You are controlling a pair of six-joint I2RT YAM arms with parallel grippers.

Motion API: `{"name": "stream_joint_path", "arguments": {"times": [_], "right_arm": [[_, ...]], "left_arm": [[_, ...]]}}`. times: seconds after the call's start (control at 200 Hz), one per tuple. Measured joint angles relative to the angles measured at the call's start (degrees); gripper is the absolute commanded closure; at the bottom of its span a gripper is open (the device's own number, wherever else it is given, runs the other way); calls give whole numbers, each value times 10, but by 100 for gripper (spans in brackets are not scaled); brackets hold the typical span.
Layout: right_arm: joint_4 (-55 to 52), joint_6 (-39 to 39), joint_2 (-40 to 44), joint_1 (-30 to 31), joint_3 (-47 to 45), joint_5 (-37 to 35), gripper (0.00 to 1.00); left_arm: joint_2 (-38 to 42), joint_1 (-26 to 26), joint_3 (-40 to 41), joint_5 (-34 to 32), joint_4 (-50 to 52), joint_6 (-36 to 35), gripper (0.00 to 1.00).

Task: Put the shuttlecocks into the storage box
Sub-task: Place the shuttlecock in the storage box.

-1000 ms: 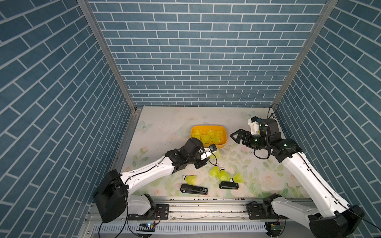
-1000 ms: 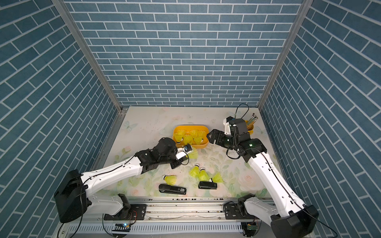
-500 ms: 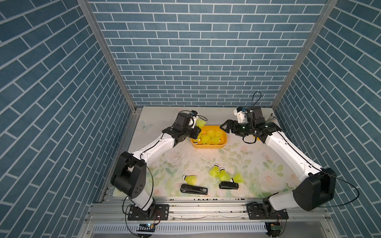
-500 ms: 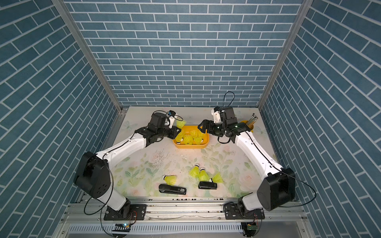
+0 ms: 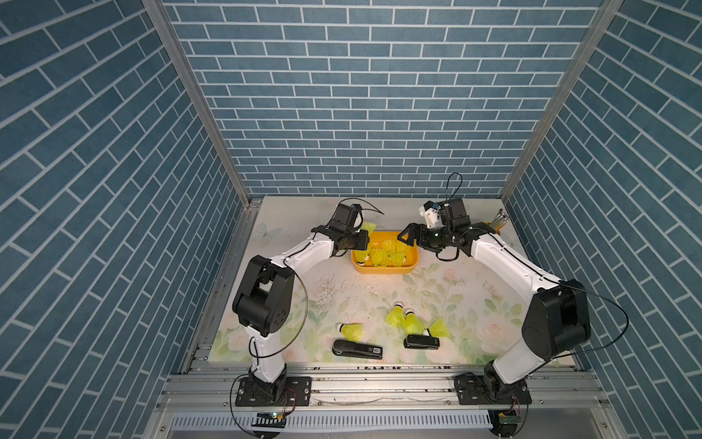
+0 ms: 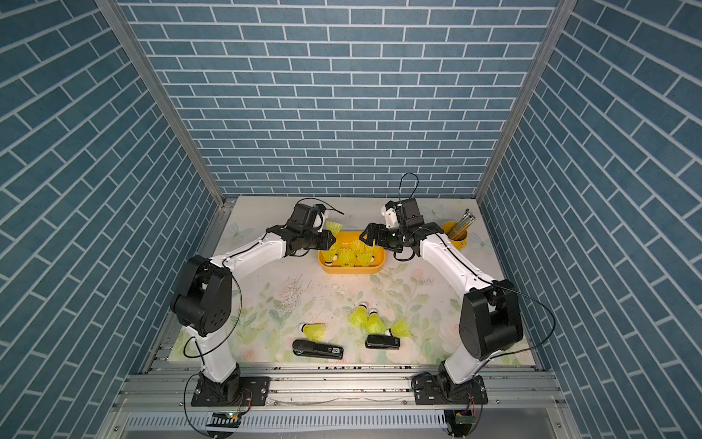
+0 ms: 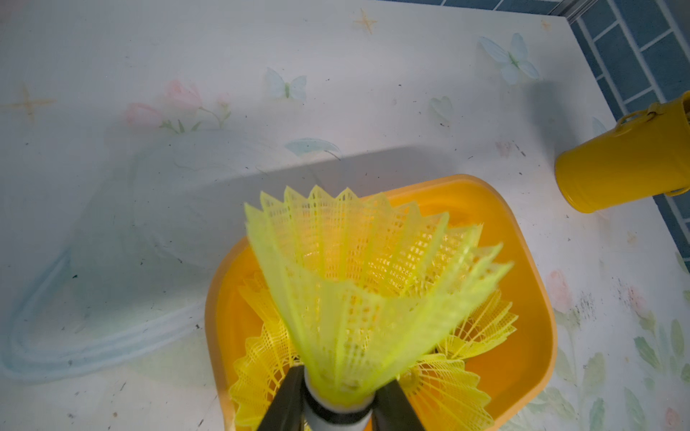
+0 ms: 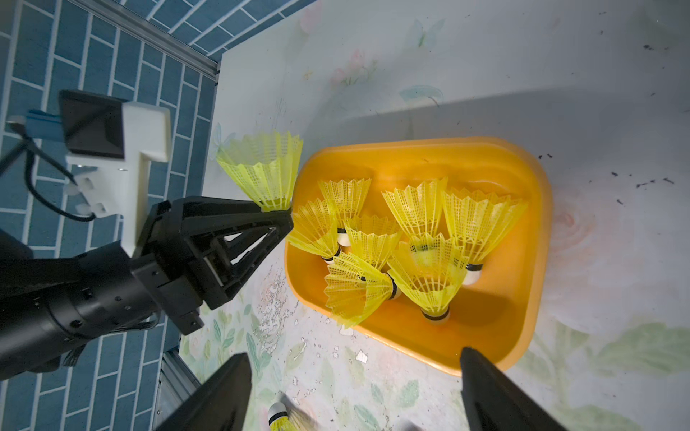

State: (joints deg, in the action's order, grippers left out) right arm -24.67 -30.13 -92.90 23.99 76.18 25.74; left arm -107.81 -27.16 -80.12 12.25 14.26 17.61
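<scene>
**Far left:** left gripper (image 5: 359,243), clenched on the white base of one held shuttlecock (image 8: 265,168). The skirt is flared upward, and the piece is carried above the left end of the storage box (image 5: 383,270).

**Centre:** storage box, yellow-orange, set toward the back of the floral table (image 5: 304,220). Seven shuttlecocks (image 8: 478,224) are counted inside it in the right wrist view, crowded and touching.

**Right of centre:** right gripper (image 8: 354,354), jaws spread wide with nothing grasped, held over the box's right end.

**Far right:** pencil cup (image 6: 454,232), stood near the back corner.

**Front row, well apart from the box:**
- lone shuttlecock (image 5: 351,330), laid on its side
- large stapler (image 5: 357,349), just in front of it
- three shuttlecocks (image 5: 412,323), clustered
- small stapler (image 5: 421,342), just beside that cluster
</scene>
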Motion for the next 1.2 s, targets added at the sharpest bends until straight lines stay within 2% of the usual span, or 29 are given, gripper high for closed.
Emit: {"name": "stream_joint_path", "arguments": {"times": [0.3,0.91,1.2], "right_arm": [[9,0,-1,1,0,6,11],[12,2,-52,5,19,46,11],[14,2,-52,6,19,45,11]], "left_arm": [[-31,3,-16,-9,12,9,76],[-32,3,-26,-17,37,13,73],[-32,3,-26,-16,46,18,65]]}}
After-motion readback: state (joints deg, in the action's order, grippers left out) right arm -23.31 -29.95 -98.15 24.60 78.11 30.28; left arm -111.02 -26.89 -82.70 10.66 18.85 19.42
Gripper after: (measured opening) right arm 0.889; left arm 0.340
